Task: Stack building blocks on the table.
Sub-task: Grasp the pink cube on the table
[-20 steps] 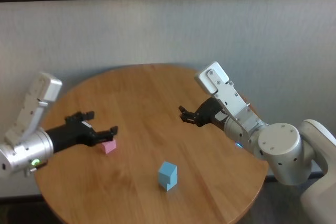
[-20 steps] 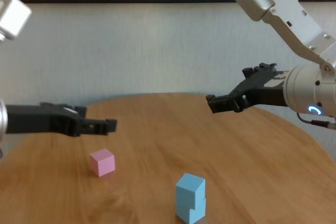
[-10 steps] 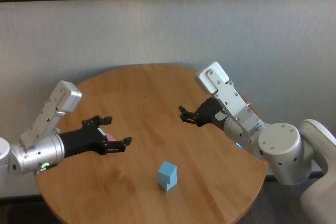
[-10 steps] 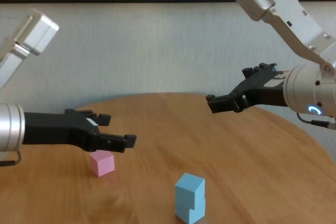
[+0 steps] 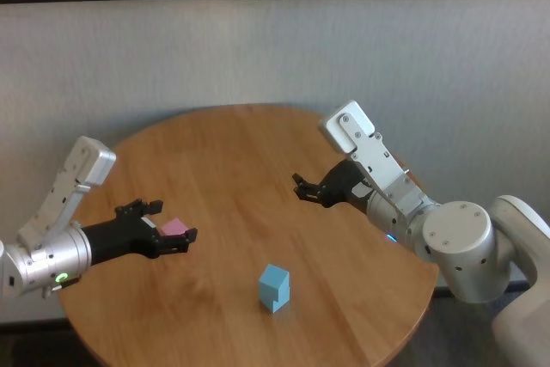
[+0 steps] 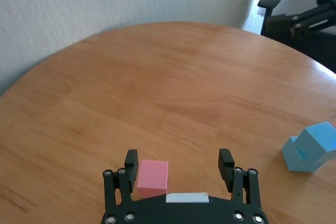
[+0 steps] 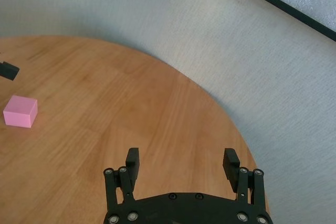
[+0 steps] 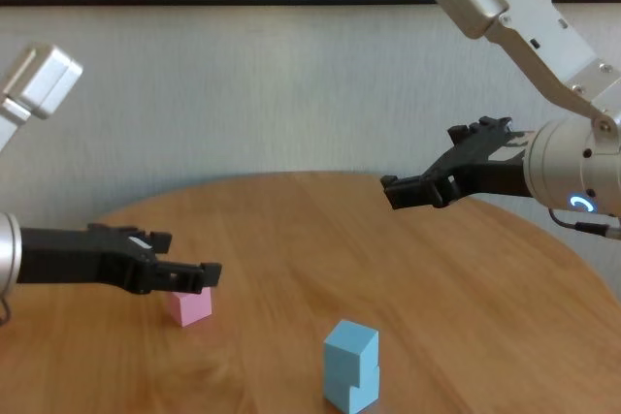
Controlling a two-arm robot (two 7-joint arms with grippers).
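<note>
Item: small matte pink cube (image 6: 153, 177) on round light-brown wood-grain table (image 5: 241, 152), left side. Left gripper (image 6: 180, 169): fingers spread, above cube, nearer one finger, not clamped, apparently lined up for pickup. Two light blue cubes (image 5: 274, 288): stacked near front, likely base awaiting pink. Right gripper (image 8: 417, 188): fingers spread, empty, parked above table.

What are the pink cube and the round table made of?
The pink cube looks like matte foam or painted wood: flat colour, no shine, so I can't be sure. The table looks like wood or a wood-look laminate: light brown with grain lines and a smooth, faint sheen.
</note>
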